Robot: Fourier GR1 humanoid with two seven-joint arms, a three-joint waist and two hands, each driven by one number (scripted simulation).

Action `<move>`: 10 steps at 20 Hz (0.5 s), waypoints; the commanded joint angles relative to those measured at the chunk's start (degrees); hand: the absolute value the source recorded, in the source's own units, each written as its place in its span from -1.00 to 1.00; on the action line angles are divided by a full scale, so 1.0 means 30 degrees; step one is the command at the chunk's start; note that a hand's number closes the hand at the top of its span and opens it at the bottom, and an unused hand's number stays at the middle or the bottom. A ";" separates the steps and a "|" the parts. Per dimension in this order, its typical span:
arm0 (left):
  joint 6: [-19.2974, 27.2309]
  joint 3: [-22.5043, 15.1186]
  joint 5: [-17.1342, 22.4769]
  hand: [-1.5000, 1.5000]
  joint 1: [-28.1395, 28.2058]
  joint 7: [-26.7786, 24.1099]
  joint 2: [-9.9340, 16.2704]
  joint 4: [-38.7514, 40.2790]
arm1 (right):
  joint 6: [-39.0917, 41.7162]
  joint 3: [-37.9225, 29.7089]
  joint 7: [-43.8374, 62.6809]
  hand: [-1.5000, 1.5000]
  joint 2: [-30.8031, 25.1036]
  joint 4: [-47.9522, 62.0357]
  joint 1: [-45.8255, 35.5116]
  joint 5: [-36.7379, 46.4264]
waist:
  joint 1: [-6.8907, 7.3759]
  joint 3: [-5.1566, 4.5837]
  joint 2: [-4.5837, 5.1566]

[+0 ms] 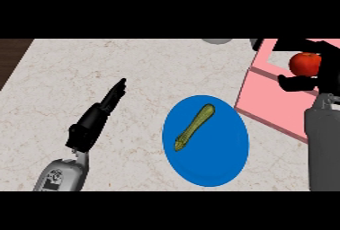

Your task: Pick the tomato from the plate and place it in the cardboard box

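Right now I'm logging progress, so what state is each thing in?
tomato: held in the right hand, above the pink box.
blue plate: on the counter, holding only a green vegetable.
left hand: open, fingers straight, holding nothing.
pink box: open-topped, at the right edge.

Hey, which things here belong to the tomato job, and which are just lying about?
Part of the job:
round red tomato
pink box
round blue plate
black right hand, curled round the tomato

Just lying about:
long green vegetable on the plate
open black left hand, resting
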 commanded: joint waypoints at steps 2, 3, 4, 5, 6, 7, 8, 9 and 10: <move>-0.0491 0.0038 0.0246 0.00 0.0943 0.0158 0.0072 -0.1098 | -0.2433 -0.0673 -0.1722 -1.00 0.0429 0.2608 0.0363 -0.1561 | 0.0042 -0.0003 -0.0031; -0.0205 0.0095 -0.0203 0.00 0.0656 -0.0235 -0.0057 -0.0386 | -0.2476 -0.0941 -0.1990 -1.00 -0.0164 0.3479 -0.0813 -0.2063 | 0.0022 -0.0005 -0.0019; -0.0351 0.0408 0.0032 0.00 -0.0196 -0.0746 -0.0087 0.0923 | -0.3226 -0.1878 -0.3291 -1.00 -0.0535 0.4094 -0.1154 -0.2980 | 0.0018 0.0001 0.0043; -0.0390 0.0118 0.0022 0.00 0.0087 0.0776 0.0023 -0.0676 | -0.2819 -0.1654 -0.2660 -1.00 0.0262 0.2127 -0.0706 -0.3485 | -0.0041 0.0002 -0.0056; -0.0243 0.0458 -0.0133 0.00 0.0444 -0.0764 0.0120 0.0596 | -0.3413 -0.1964 -0.3075 -1.00 0.0639 0.0898 0.0020 -0.4047 | -0.0210 -0.0004 -0.0061; -0.0039 0.0224 -0.0032 0.00 -0.0505 0.0699 -0.0308 -0.0166 | -0.5258 -0.2366 -0.4249 -1.00 0.1133 0.0995 0.0501 -0.4355 | -0.0215 0.0022 -0.0050; -0.0086 0.0349 -0.0185 0.00 -0.0151 0.0082 -0.0079 0.0420 | -0.4945 -0.3293 -0.4498 -1.00 0.0346 0.0683 -0.0436 -0.5498 | -0.0255 0.0019 -0.0043; 0.0093 -0.0240 -0.0471 0.00 0.0251 -0.0073 -0.0525 0.0321 | -0.6371 -0.3443 -0.4979 -1.00 0.1382 0.1122 -0.0135 -0.5831 | -0.0117 0.0025 -0.0010; -0.0042 -0.0178 -0.0377 0.00 0.0441 0.0262 -0.0262 -0.0534 | -0.6403 -0.4262 -0.5819 -1.00 0.0853 0.0968 0.0017 -0.6940 | -0.0090 0.0034 -0.0058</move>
